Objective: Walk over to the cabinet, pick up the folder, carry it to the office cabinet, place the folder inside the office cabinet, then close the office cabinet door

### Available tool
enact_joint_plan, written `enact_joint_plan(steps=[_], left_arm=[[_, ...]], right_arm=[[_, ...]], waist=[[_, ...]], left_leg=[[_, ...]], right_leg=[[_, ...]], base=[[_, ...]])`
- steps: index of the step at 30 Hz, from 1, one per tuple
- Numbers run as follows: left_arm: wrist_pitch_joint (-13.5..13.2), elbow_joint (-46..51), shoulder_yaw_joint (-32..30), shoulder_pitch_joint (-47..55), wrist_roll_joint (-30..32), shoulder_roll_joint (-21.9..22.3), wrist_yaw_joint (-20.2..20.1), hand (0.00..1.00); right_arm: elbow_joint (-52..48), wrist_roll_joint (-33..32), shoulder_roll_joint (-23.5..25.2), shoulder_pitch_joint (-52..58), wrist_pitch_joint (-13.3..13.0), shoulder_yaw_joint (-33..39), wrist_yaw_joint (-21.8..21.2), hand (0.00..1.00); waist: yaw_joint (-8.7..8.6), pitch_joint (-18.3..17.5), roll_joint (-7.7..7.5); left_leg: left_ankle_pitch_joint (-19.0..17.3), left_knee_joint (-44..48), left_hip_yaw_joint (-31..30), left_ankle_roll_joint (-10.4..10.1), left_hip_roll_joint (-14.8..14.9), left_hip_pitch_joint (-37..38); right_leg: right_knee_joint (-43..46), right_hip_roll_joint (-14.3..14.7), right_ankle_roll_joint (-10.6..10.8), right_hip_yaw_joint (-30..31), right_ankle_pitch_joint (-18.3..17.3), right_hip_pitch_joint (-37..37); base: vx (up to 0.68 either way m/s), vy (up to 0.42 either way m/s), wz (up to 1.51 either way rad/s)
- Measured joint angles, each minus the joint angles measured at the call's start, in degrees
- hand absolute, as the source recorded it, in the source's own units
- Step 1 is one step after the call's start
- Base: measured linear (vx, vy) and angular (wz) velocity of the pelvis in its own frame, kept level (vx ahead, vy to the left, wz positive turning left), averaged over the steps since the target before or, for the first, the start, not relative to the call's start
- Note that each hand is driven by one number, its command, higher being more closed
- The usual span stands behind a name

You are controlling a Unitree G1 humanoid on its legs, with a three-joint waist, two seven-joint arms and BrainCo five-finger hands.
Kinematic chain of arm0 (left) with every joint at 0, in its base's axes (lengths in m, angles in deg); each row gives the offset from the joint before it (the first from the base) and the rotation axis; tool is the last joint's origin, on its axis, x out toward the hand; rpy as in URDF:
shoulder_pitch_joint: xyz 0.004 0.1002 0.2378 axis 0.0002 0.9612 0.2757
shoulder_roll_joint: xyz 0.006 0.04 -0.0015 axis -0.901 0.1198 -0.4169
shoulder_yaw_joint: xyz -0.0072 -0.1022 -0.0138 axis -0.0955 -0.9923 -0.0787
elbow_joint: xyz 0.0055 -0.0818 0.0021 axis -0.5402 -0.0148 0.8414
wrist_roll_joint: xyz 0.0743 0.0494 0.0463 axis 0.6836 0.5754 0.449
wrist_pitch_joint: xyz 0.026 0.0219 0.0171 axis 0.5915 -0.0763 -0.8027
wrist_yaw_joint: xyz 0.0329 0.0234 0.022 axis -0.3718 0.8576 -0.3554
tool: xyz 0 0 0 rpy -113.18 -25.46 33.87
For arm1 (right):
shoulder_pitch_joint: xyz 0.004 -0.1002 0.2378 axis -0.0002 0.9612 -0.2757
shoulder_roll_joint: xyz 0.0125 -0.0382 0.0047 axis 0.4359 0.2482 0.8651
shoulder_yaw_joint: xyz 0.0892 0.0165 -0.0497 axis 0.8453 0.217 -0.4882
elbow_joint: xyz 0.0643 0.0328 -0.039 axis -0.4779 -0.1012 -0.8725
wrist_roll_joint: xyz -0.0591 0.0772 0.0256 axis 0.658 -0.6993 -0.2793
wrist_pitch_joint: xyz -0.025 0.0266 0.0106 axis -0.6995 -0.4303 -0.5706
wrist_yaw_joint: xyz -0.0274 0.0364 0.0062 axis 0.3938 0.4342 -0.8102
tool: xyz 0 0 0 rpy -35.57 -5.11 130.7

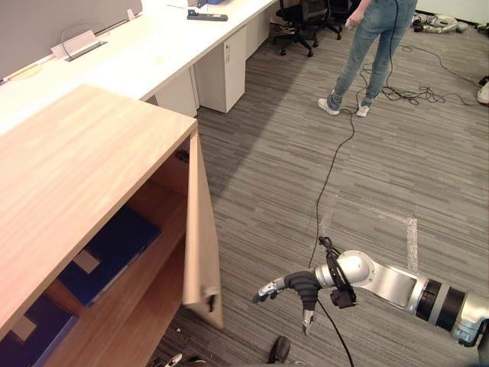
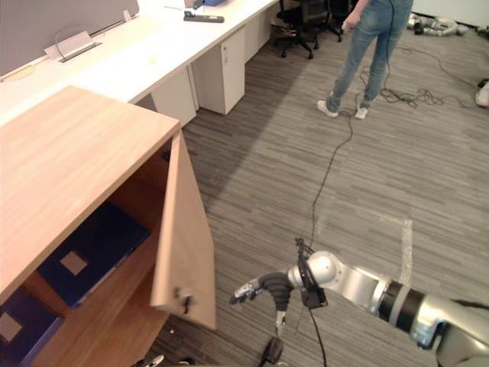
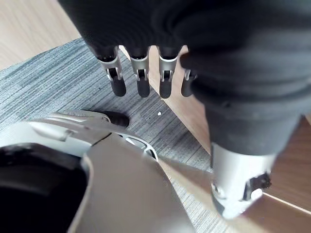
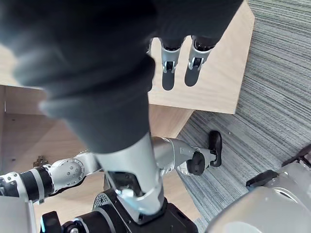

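Eyeballing the fingers (image 1: 266, 291) first: R hand (image 1: 299, 284) is loose, fingers apart and lightly bent, thumb pointing down, nothing held. They aim at the outer face of the door (image 1: 200, 245) of the office cabinet (image 1: 69, 160), low near the free edge by the knob (image 1: 208, 298). Close, but there's a gap, no contact. Door stands approx half open, hinge on the far side, so closing = a push leftward toward the cabinet.

Inside, the folder (image 1: 111, 251) lies flat on the shelf, long axis parallel to the cabinet front, w/ a 2nd blue folder (image 1: 30, 329) beside it. Placing looks done imo; the door is what's left.

L hand (image 3: 140, 80): fingers straight, empty, over carpet next to a wood panel. R hand is the nearer one for the push.
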Motion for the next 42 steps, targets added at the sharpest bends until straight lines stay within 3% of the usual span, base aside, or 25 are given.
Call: enact_joint_plan(steps=[4, 11, 14, 17, 19, 21, 22, 23, 24, 25, 26, 27, 28, 30, 32, 33, 34, 35, 36, 39, 42], left_arm=[[0.03, -0.09, -1.03, -0.06, -0.06, -0.44, -0.06, 0.00], [0.57, -1.76, -5.78, -0.14, -6.11, 0.85, -0.05, 0.00], [0.84, -2.13, -6.99, -0.40, -7.73, 1.43, 0.10, 0.00], [0.82, -1.98, -6.88, -0.69, -7.78, 1.75, 0.58, 0.00], [0.81, -1.97, -6.80, -0.58, -7.75, 2.33, 0.98, 0.00], [0.78, -1.97, -6.19, -0.35, -7.72, 2.52, 1.32, 0.00], [0.80, -1.95, -5.41, -0.07, -7.61, 2.28, 1.29, 0.00], [0.80, -1.99, -4.82, 0.03, -7.43, 2.10, 1.31, 0.00], [0.80, -1.97, -3.52, 0.43, -6.57, 1.71, 1.30, 0.00], [0.81, -1.97, -2.91, 0.62, -6.05, 1.27, 1.31, 0.00], [0.96, -1.96, -1.91, 0.85, -4.82, 0.51, 1.36, 0.00], [1.09, -1.43, -1.37, 1.20, -4.19, -0.31, 1.42, 0.00], [1.15, -0.96, -1.01, 1.42, -3.93, -0.67, 1.48, 0.00], [1.37, -0.73, -0.62, 0.15, -3.74, -2.69, 1.61, 0.00], [1.42, -0.60, -0.58, -1.16, -3.73, -3.04, 1.60, 0.00], [1.42, -0.02, -0.62, -1.53, -3.49, -3.05, 1.58, 0.00], [1.37, 0.41, -0.63, -1.62, -3.37, -3.41, 1.55, 0.00], [1.38, 0.74, -0.61, -1.58, -3.25, -3.99, 1.52, 0.00], [1.44, 0.70, -0.50, -2.28, -3.13, -3.17, 1.45, 0.00], [1.53, 1.22, -1.08, -0.80, -2.41, -0.96, 1.44, 0.00], [1.78, 1.26, -2.19, -0.12, -2.77, -0.35, 1.54, 0.00]], right_arm=[[-0.94, 0.10, 2.28, -0.01, 0.35, -0.35, -0.40, 0.00], [6.83, 5.13, 16.26, 1.52, 0.28, -1.44, 1.39, 0.00], [17.41, 13.54, 24.47, 4.24, -0.50, 0.54, 4.71, 0.00], [32.53, 26.95, 34.51, 8.46, -1.03, 9.09, 11.47, 0.00], [36.50, 30.90, 37.16, 10.90, -1.02, 13.22, 15.00, 0.00], [38.03, 32.46, 37.83, 14.37, -0.92, 16.28, 17.89, 0.00], [38.27, 33.10, 37.87, 16.80, -0.64, 17.32, 18.98, 0.00], [38.34, 33.86, 37.98, 18.50, -0.52, 18.15, 19.47, 0.00], [38.76, 33.98, 38.66, 20.15, -0.34, 19.20, 20.05, 0.00], [39.08, 33.98, 39.05, 20.35, -0.20, 19.20, 20.17, 0.00], [39.38, 33.96, 40.51, 20.67, 0.27, 19.55, 20.49, 0.00], [39.39, 33.87, 42.65, 20.85, 0.36, 21.18, 20.70, 0.00], [39.37, 33.55, 43.72, 20.91, 0.37, 21.81, 21.06, 0.00], [39.15, 31.53, 45.92, 21.01, 0.41, 25.86, 22.14, 0.00], [38.55, 30.20, 45.86, 21.99, 0.69, 28.33, 22.79, 0.00], [38.43, 29.03, 46.23, 23.45, 1.02, 29.91, 22.95, 0.00], [38.02, 28.59, 46.52, 24.79, 1.50, 30.39, 23.38, 0.00], [37.60, 28.23, 46.75, 25.74, 1.66, 30.45, 23.73, 0.00], [37.58, 26.90, 46.78, 27.87, 2.14, 31.78, 24.11, 0.00], [38.52, 26.66, 46.56, 28.00, 2.33, 32.79, 25.00, 0.00], [41.82, 26.25, 46.67, 28.82, 2.46, 33.43, 25.11, 0.00]], waist=[[0.42, -0.82, -1.24], [2.90, -1.07, -1.60], [3.78, -1.08, -1.53], [4.87, -0.96, -1.30], [4.80, -1.13, -0.72], [4.57, -1.18, -0.04], [4.18, -1.05, -0.26], [3.82, -1.12, -0.42], [3.38, -1.31, -0.45], [3.09, -1.35, -0.34], [2.88, -1.33, -0.33], [2.41, -1.00, -0.49], [2.03, -0.90, -0.75], [1.35, -0.36, -1.69], [0.45, 0.59, -1.71], [-0.42, 1.39, -2.06], [-0.79, 1.78, -3.07], [-0.97, 1.69, -4.42], [-0.80, 2.09, -4.49], [-0.38, 1.40, -2.41], [-0.14, 1.10, -2.22]], left_leg=[[0.10, 0.04, -0.32, 0.11, -0.02, -0.04], [0.59, -0.07, -3.14, 0.29, -0.35, -0.44], [1.26, -0.41, -5.53, 0.85, -1.14, -1.48], [2.41, -1.22, -7.79, 1.31, -2.75, -1.98], [2.68, -1.71, -9.54, 2.22, -4.10, -1.90], [2.10, -1.55, -12.22, 3.79, -6.67, -1.70], [1.89, -1.63, -14.74, 4.83, -9.23, -0.93], [1.69, -1.64, -16.29, 5.47, -11.20, -0.54], [1.81, -1.59, -18.38, 6.64, -13.13, -0.45], [1.90, -1.54, -19.19, 7.04, -13.65, -0.45], [2.14, -1.46, -21.26, 7.66, -13.97, -0.49], [2.40, -1.18, -23.75, 8.33, -13.90, -0.20], [2.50, -0.82, -25.23, 8.63, -13.78, -0.44], [1.97, 2.03, -32.34, 8.67, -12.65, -3.21], [1.35, 3.42, -37.47, 8.12, -12.43, -4.27], [0.82, 4.29, -40.53, 7.53, -12.89, -4.28], [0.17, 5.03, -42.50, 6.68, -14.04, -4.61], [-0.25, 5.55, -43.49, 6.21, -15.42, -5.04], [-0.50, 5.52, -45.53, 5.31, -15.88, -5.06], [0.20, 3.21, -45.38, 3.79, -11.45, -7.36], [0.90, 0.36, -44.92, 2.42, -8.50, -7.87]], right_leg=[[-0.01, -0.18, 0.00, -0.14, 0.03, 0.12], [-0.01, -0.69, 0.01, -2.62, 0.00, 1.41], [0.26, -1.57, 0.03, -4.83, 0.00, 1.62], [0.36, -3.26, 0.62, -7.04, 0.10, 2.24], [3.04, -5.50, 2.00, -8.82, -1.33, 2.39], [13.17, -11.35, 3.46, -10.83, -5.94, 0.90], [21.03, -16.96, 4.28, -11.92, -9.08, 0.41], [26.32, -20.46, 3.87, -11.66, -10.16, -0.09], [32.75, -24.14, 1.28, -8.41, -9.65, -2.13], [35.30, -24.92, -0.76, -4.87, -8.76, -3.45], [38.99, -24.18, -4.61, 3.89, -5.97, -6.32], [41.33, -22.06, -5.59, 12.18, -3.89, -8.27], [41.76, -20.43, -5.28, 15.83, -4.57, -8.57], [38.88, -9.99, -0.25, 27.32, -16.05, -8.30], [33.72, -2.94, 2.33, 34.40, -19.58, -8.18], [28.85, -0.13, 2.77, 36.37, -19.45, -7.17], [24.37, 0.75, 3.13, 37.25, -19.17, -6.46], [21.70, 0.25, 3.80, 37.22, -18.66, -6.53], [22.64, -0.06, 3.75, 35.41, -16.98, -7.00], [16.74, 2.87, 3.05, 33.29, -15.20, -6.71], [11.60, 4.57, 2.06, 32.12, -11.28, -5.96]], base=[[0.02, 0.028, 0.02], [-0.01, 0.019, 0.19], [-0.01, 0.032, 0.40], [0.01, 0.088, 0.41], [0.04, 0.157, 0.61], [0.07, 0.242, 0.84], [0.09, 0.233, 1.02], [0.11, 0.279, 1.21], [0.08, 0.198, 0.94], [0.09, 0.256, 0.93], [0.09, 0.234, 0.89], [0.10, 0.188, 0.92], [0.15, 0.069, 1.13], [0.19, -0.094, 1.34], [0.09, -0.175, 1.51], [0.05, -0.241, 1.76], [0.04, -0.265, 1.42], [0.03, -0.307, 1.37], [0.03, -0.287, 1.05], [0.09, -0.195, 0.26], [0.16, -0.112, -0.09]])
